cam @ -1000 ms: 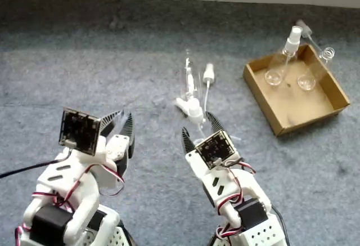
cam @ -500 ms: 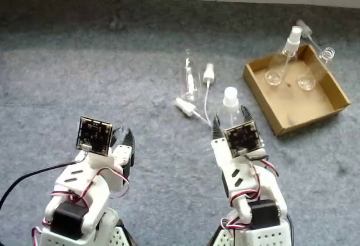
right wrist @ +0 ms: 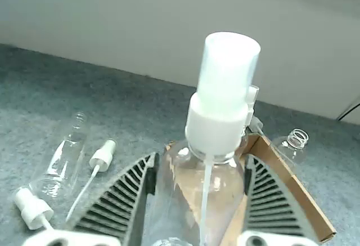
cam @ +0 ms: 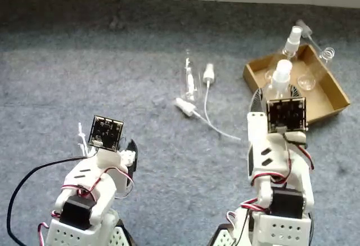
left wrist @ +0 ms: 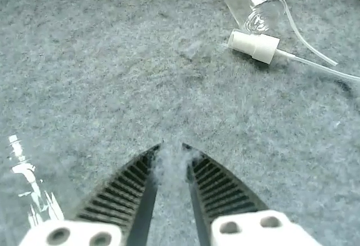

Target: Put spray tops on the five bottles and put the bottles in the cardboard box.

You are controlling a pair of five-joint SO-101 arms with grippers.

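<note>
While the right gripper (right wrist: 199, 157) pinches a capped bottle (right wrist: 183, 189) over the box's (cam: 326, 97) edge, the left wrist view shows the left gripper (left wrist: 171, 144) barely parted.

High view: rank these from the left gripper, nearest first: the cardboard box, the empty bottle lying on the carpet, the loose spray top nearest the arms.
From the left gripper:
1. loose spray top, ahead and to its right, mid-carpet.
2. empty bottle, just beyond that spray top.
3. cardboard box, far over on the right side.

Bottles (cam: 306, 81) crowd the cardboard box's (cam: 341, 96) far side; its near floor lies open.
</note>
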